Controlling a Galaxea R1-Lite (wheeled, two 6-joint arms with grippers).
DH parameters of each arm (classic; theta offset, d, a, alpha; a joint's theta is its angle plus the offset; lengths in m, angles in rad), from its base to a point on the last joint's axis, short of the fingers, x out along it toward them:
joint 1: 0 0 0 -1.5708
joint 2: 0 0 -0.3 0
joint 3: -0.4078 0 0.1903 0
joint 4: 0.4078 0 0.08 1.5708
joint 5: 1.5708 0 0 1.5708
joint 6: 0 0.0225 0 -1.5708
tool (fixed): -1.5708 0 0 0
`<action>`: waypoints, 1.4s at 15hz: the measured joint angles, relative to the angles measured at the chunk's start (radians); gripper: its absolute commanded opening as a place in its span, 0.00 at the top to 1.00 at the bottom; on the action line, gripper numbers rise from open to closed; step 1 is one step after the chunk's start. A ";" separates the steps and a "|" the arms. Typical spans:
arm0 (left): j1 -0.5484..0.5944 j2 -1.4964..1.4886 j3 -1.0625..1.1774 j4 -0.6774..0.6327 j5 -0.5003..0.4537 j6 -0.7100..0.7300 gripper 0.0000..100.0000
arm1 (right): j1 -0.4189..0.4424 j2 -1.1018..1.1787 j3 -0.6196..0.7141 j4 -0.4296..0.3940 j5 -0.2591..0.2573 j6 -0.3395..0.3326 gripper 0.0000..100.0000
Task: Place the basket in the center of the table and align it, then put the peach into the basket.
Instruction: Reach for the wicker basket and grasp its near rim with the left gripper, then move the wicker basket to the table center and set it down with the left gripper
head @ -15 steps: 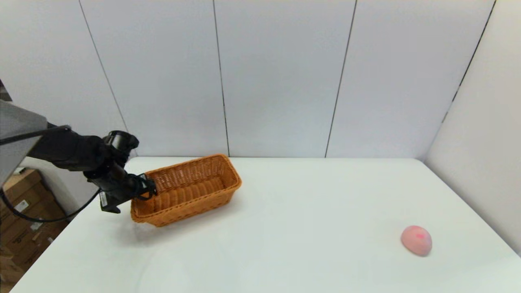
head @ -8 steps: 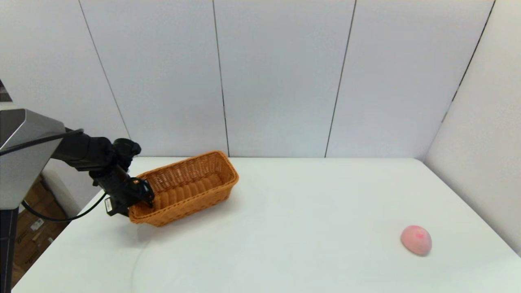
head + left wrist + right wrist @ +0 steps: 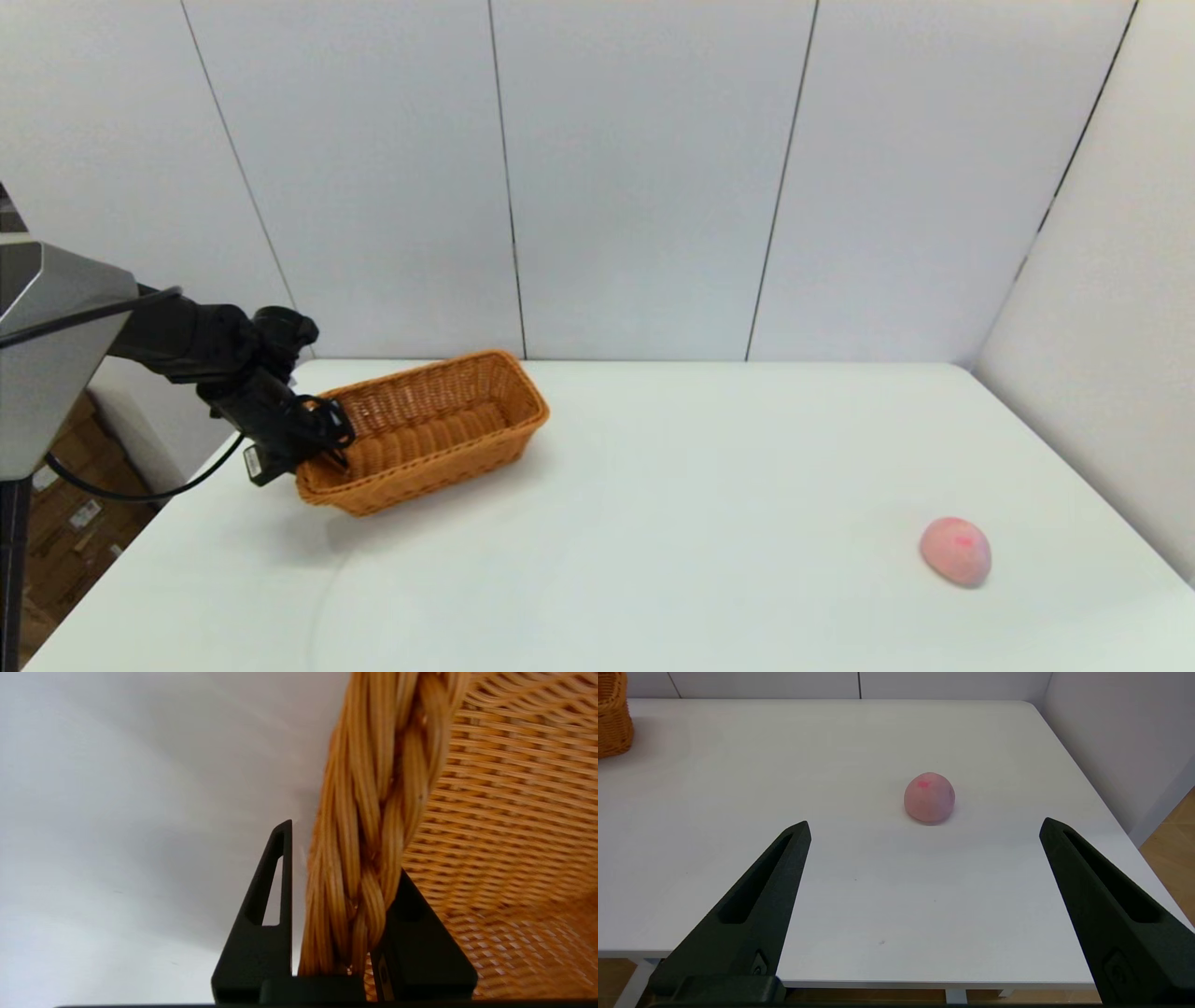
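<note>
left gripper [image 3: 329, 446] pinches the braided rim of the basket [image 3: 431, 431] at its left short end, one finger inside, one outside; inner fingertip hidden behind the weave in wrist view. basket sits far-left on the table [image 3: 653, 523], angled. whether its gripped end touches the table can't be told. peach [image 3: 955, 551] lies near the front-right, well apart from basket. right gripper [image 3: 924, 830] spread wide, holding nothing, back off the table's near edge, out of head view.
</note>
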 measured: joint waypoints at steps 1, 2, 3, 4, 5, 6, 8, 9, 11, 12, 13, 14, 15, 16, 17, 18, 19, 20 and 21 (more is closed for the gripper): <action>-0.001 -0.007 -0.001 0.003 -0.034 -0.001 1.00 | 0.000 0.000 0.000 0.000 0.001 -0.001 0.00; -0.003 -0.015 -0.001 0.017 -0.072 -0.001 1.00 | 0.000 0.000 0.000 0.000 0.001 -0.002 0.00; -0.007 -0.025 -0.002 0.044 -0.113 -0.001 1.00 | 0.000 0.000 0.000 0.000 0.001 -0.003 0.00; -0.018 -0.035 -0.003 0.063 -0.145 -0.002 1.00 | 0.000 0.000 0.000 0.000 0.001 -0.003 0.00; -0.034 -0.045 -0.005 0.077 -0.160 -0.001 1.00 | 0.000 0.000 0.000 0.001 0.001 -0.003 0.00; -0.052 -0.056 -0.005 0.081 -0.172 -0.002 1.00 | 0.000 0.000 0.000 0.000 0.001 -0.003 0.00; -0.103 -0.082 -0.001 0.101 -0.191 -0.004 1.00 | 0.000 0.000 0.000 0.001 0.001 -0.003 0.00; -0.136 -0.094 -0.001 0.111 -0.195 -0.006 1.00 | 0.000 0.000 0.000 0.001 0.001 -0.004 0.00; -0.228 -0.113 -0.001 0.126 -0.197 -0.034 1.00 | 0.000 0.000 0.000 0.001 0.001 -0.004 0.00; -0.276 -0.119 -0.002 0.126 -0.198 -0.060 1.00 | 0.000 0.000 0.000 0.001 0.001 -0.004 0.00; -0.326 -0.122 -0.009 0.120 -0.201 -0.090 1.00 | 0.000 0.000 0.000 0.001 0.001 -0.004 0.00; -0.377 -0.123 -0.021 0.111 -0.206 -0.128 1.00 | 0.000 0.000 0.000 0.001 0.001 -0.004 0.00; -0.418 -0.121 -0.041 0.094 -0.214 -0.167 1.00 | 0.000 0.000 0.000 0.001 0.001 -0.005 0.00; -0.452 -0.116 -0.063 0.076 -0.221 -0.214 1.00 | 0.000 0.000 0.000 0.001 0.001 -0.005 0.00; -0.482 -0.108 -0.087 0.060 -0.224 -0.251 1.00 | 0.000 0.000 0.000 0.001 0.001 -0.004 0.00; -0.504 -0.099 -0.103 0.047 -0.224 -0.273 1.00 | 0.000 0.000 0.000 0.001 0.001 -0.004 0.00; -0.521 -0.088 -0.114 0.031 -0.224 -0.293 1.00 | 0.000 0.000 0.000 0.001 0.001 -0.004 0.00; -0.533 -0.077 -0.119 0.019 -0.224 -0.311 1.00 | 0.000 0.000 0.000 0.001 0.001 -0.004 0.00; -0.544 -0.063 -0.121 0.014 -0.224 -0.317 1.00 | 0.000 0.000 0.000 0.001 0.001 -0.004 0.00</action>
